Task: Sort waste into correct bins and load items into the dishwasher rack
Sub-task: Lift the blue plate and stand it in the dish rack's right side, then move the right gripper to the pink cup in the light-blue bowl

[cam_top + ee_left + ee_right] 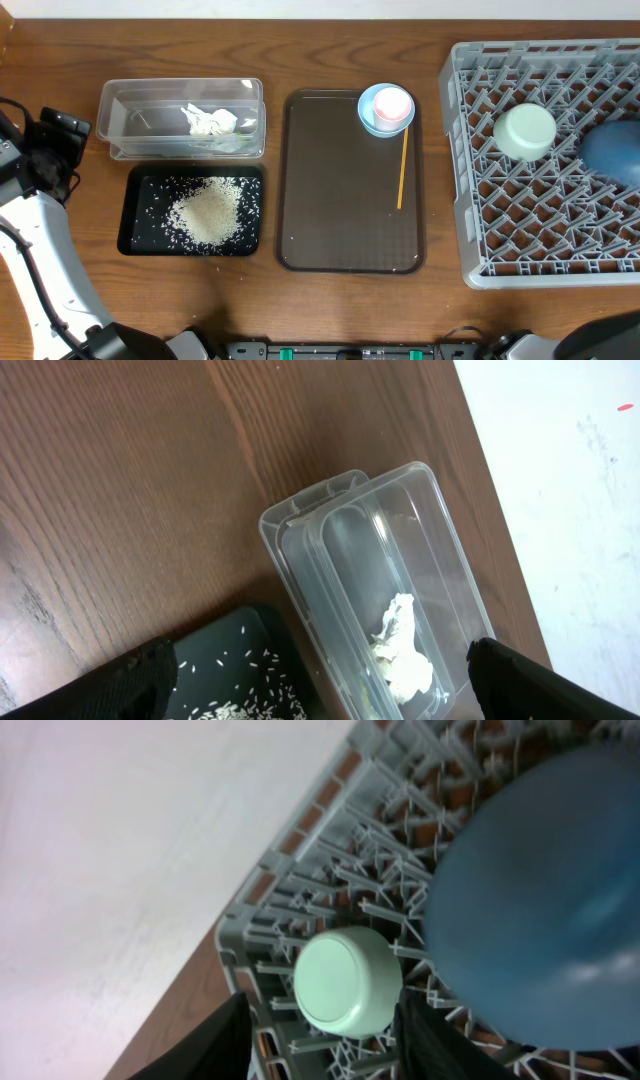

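The clear tub (125,110) holds the crumpled paper scrap (208,120), with a faint yellow-green bit beside it. The black tray (140,235) holds the rice heap (208,212). The pale-pink cup (392,103) sits in the light-blue bowl (368,118) on the brown tray. The mint-green bowl (525,132) and dark-blue bowl (615,150) lie upside down in the grey rack (545,250). My left gripper (62,128) is open and empty, left of the tub (330,550); its fingers (330,685) frame the paper (405,650). My right gripper (322,1020) is open off to the right of the mint bowl (345,980).
The flat brown serving tray (340,210) lies mid-table with a thin yellow stick (402,170) on it. The table's far edge and a white wall show in both wrist views. My right arm is mostly outside the overhead view.
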`<state>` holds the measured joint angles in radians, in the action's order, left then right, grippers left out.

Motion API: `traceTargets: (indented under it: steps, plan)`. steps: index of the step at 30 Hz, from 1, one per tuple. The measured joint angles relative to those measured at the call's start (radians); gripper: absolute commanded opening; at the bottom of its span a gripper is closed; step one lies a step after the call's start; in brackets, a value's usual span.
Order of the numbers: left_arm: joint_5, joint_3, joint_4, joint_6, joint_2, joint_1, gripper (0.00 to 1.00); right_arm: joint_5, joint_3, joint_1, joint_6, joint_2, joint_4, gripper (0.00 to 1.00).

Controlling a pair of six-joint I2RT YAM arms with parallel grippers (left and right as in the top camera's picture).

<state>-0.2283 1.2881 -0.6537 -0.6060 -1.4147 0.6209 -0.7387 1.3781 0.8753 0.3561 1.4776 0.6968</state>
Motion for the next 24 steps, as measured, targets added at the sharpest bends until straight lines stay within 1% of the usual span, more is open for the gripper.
traceTargets:
  steps: [6, 10, 11, 13, 15, 16, 19, 21, 24]
  plan:
    - [0.000, 0.000, 0.000, 0.000, 0.000, 0.000, 0.95, 0.072, 0.000, -0.008, 0.032, -0.132, -0.006, 0.40]
    - [0.000, 0.000, 0.001, 0.000, 0.000, 0.000, 0.95, 0.122, 0.000, -0.056, 0.037, -0.162, -0.003, 0.46]
    - [0.000, 0.000, 0.000, 0.000, 0.000, 0.000, 0.95, 0.128, 0.000, -0.068, 0.039, -0.162, 0.000, 0.51]
    - [0.000, 0.000, 0.000, 0.000, 0.000, 0.000, 0.95, 0.139, 0.000, -0.105, 0.039, -0.159, 0.005, 0.67]
    - [0.000, 0.000, 0.000, 0.000, 0.000, 0.000, 0.95, 0.141, 0.000, -0.158, 0.028, -0.159, 0.006, 0.93]
    - [0.000, 0.000, 0.000, 0.000, 0.000, 0.000, 0.95, 0.138, 0.000, -0.191, 0.021, -0.159, 0.005, 0.99]
    - [0.000, 0.000, 0.000, 0.000, 0.000, 0.000, 0.95, 0.099, 0.000, -0.311, 0.002, -0.158, -0.006, 0.99]
    - [0.000, 0.000, 0.000, 0.000, 0.000, 0.000, 0.95, 0.064, 0.000, -0.414, -0.017, -0.158, -0.022, 0.99]
    - [0.000, 0.000, 0.000, 0.000, 0.000, 0.000, 0.95, 0.063, 0.000, -0.584, -0.054, -0.158, -0.028, 0.99]
